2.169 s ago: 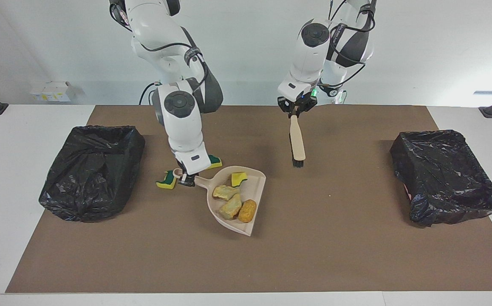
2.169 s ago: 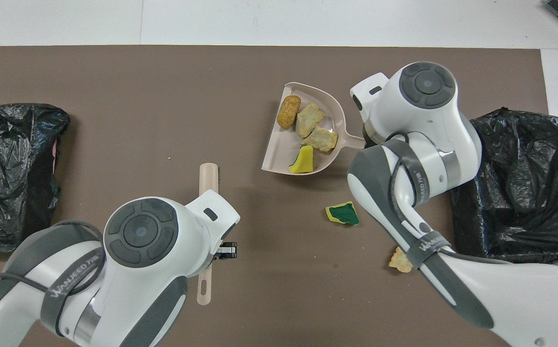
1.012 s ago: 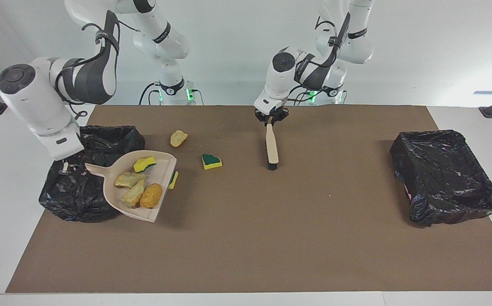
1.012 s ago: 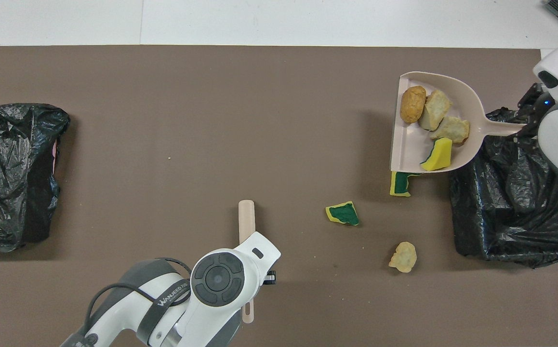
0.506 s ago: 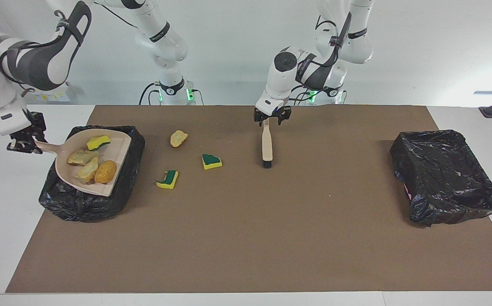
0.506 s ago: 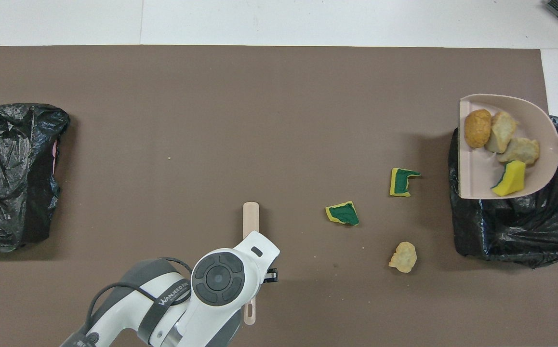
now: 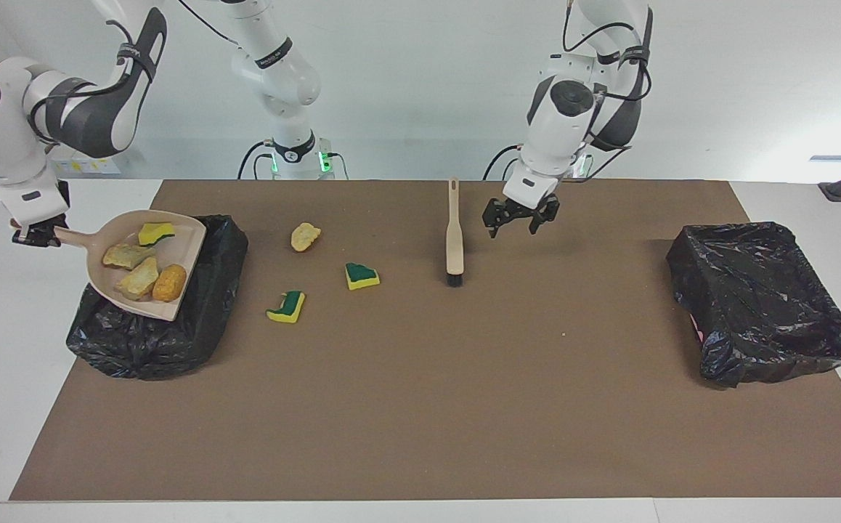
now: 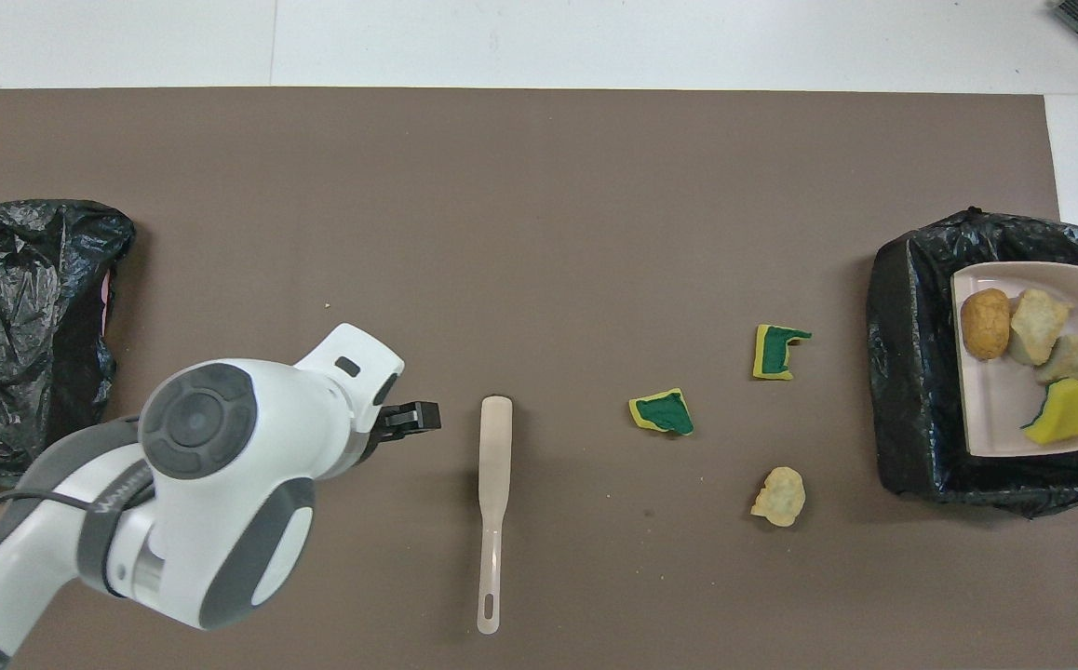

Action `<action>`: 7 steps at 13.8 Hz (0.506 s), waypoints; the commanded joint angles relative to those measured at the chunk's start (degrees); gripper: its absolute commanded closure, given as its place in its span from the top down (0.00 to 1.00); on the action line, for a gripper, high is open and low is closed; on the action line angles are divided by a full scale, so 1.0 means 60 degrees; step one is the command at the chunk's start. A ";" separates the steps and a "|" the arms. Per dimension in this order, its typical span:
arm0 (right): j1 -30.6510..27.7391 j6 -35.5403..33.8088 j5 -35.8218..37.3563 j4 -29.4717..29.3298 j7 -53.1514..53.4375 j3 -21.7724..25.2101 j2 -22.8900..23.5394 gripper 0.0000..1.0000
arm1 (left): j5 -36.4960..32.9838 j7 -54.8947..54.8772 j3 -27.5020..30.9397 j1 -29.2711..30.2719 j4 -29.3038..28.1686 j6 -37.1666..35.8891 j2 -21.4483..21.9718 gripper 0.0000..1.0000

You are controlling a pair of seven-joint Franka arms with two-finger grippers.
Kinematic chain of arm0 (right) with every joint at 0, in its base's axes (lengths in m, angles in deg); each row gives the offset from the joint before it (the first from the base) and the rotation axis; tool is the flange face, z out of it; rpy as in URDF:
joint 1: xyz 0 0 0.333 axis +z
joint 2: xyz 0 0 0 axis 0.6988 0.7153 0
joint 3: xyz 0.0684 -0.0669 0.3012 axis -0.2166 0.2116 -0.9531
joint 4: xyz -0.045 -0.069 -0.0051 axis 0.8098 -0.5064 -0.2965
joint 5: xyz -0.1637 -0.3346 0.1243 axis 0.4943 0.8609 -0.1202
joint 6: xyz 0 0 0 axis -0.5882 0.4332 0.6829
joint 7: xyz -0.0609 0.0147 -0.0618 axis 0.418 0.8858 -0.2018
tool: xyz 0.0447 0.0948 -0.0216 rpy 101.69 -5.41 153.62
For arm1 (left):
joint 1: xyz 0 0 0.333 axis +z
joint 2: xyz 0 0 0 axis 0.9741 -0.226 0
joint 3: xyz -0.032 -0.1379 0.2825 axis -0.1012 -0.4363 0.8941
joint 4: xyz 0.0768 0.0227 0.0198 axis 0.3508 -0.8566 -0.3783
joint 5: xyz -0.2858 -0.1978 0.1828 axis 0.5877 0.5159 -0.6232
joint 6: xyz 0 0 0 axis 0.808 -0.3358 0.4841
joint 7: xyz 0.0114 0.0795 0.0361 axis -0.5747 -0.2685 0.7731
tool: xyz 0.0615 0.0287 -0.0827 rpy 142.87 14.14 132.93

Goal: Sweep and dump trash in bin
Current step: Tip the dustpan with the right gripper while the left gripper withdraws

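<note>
My right gripper (image 7: pixel 34 234) is shut on the handle of the beige dustpan (image 7: pixel 192 247) and holds it over the black-lined bin (image 7: pixel 144 341) at the right arm's end. The pan (image 8: pixel 995 409) carries several sponge chunks, among them an orange one (image 7: pixel 169 282) and a yellow one (image 7: pixel 155 232). Three chunks lie on the mat: a tan one (image 7: pixel 305 236), a green-faced one (image 7: pixel 361 275) and another green-faced one (image 7: pixel 287 306). The beige brush (image 7: pixel 454 240) lies flat on the mat. My left gripper (image 7: pixel 521 218) is open and empty well above the mat beside the brush.
A second black-lined bin (image 7: pixel 762 301) stands at the left arm's end of the brown mat. The brush's bristle end points away from the robots. The three loose chunks lie between the brush and the bin under the dustpan.
My right arm carried the loaded dustpan from the mat's middle to over the bin. My left gripper let go of the brush, which now lies on the mat, and moved aside.
</note>
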 commanded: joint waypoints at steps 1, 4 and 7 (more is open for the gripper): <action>0.0025 0.0637 0.1067 0.0920 0.0929 -0.0040 -0.0627 0.00 | -0.0092 -0.1867 -0.0094 0.1113 -0.0008 -0.0529 0.0386 1.00; 0.0405 0.0565 0.2459 0.0935 0.1341 -0.0040 -0.0729 0.00 | -0.0092 -0.4504 -0.0094 0.2622 0.0401 -0.1303 0.0460 1.00; 0.0713 0.0302 0.3339 0.1067 0.1445 -0.0040 -0.1139 0.00 | -0.0121 -0.5242 -0.0094 0.3517 0.1160 -0.1742 0.0373 1.00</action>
